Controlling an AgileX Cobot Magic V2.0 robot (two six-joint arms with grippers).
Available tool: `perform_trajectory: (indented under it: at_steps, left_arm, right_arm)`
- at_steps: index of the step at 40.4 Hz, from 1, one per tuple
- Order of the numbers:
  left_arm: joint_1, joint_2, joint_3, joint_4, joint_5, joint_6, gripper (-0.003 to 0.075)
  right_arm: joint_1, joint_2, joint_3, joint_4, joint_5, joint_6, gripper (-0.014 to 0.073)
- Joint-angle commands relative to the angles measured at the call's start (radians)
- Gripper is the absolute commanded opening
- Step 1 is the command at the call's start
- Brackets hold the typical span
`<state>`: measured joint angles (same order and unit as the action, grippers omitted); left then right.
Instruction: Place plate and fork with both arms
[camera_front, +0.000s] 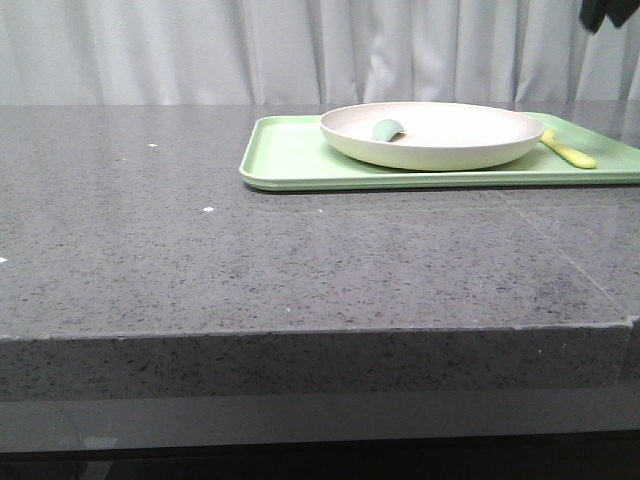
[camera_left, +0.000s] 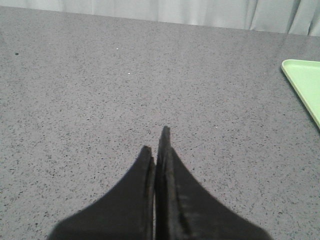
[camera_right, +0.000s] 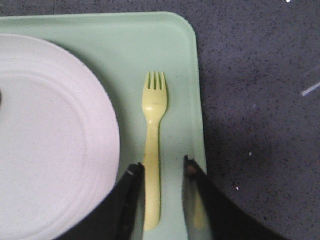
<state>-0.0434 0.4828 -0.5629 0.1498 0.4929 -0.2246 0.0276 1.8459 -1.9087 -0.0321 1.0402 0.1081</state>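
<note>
The fork (camera_right: 154, 150) lies beside the plate (camera_right: 50, 140), handle running between the right claw (camera_right: 162, 172)'s spread, empty fingers, seemingly untouched. The left claw (camera_left: 157, 150), clenched on nothing, hangs well away from the plate.

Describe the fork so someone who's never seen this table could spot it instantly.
Find the light-green tray on the grey stone table. A big cream plate sits on it; the fork lies flat on the tray just beside the plate, toward the robot's right, framed by the open right pincer. It is the only pale-yellow item, small, with short tines.
</note>
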Motion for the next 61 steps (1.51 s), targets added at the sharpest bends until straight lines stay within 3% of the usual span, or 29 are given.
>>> perform_trajectory:
  at_steps: [1, 4, 13, 23, 33, 43, 52, 61]
  left_arm:
    - [0.001, 0.005, -0.028, 0.002, -0.071, -0.011, -0.0018]
    - [0.001, 0.005, -0.028, 0.002, -0.071, -0.011, -0.0018]
    - [0.001, 0.005, -0.028, 0.002, -0.071, -0.011, -0.0018]
    - [0.001, 0.005, -0.028, 0.002, -0.071, -0.011, -0.0018]
    - [0.001, 0.005, -0.028, 0.002, -0.071, -0.011, -0.0018]
    - [0.001, 0.005, -0.028, 0.002, -0.071, -0.011, -0.0018]
    - [0.001, 0.005, -0.028, 0.002, -0.071, -0.011, -0.0018]
    - [0.001, 0.005, -0.028, 0.002, -0.071, -0.011, -0.0018]
  right_arm:
    - [-0.005, -0.099, -0.029, -0.014, -0.013, -0.009, 0.0005]
    - [-0.005, -0.126, -0.025, -0.013, 0.005, -0.009, -0.0072]
    - [0.018, -0.297, 0.147, -0.013, -0.039, -0.009, -0.0063]
    - [0.038, -0.596, 0.547, -0.013, -0.287, -0.009, -0.0063]
    - [0.038, -0.903, 1.022, -0.013, -0.641, -0.009, -0.0063]
    - [0.038, -1.210, 1.354, -0.013, -0.786, -0.009, -0.0063]
    - [0.038, -1.448, 1.476, -0.013, -0.787, -0.009, -0.0063]
    - [0.038, -1.545, 1.486, -0.013, -0.774, -0.009, -0.0063]
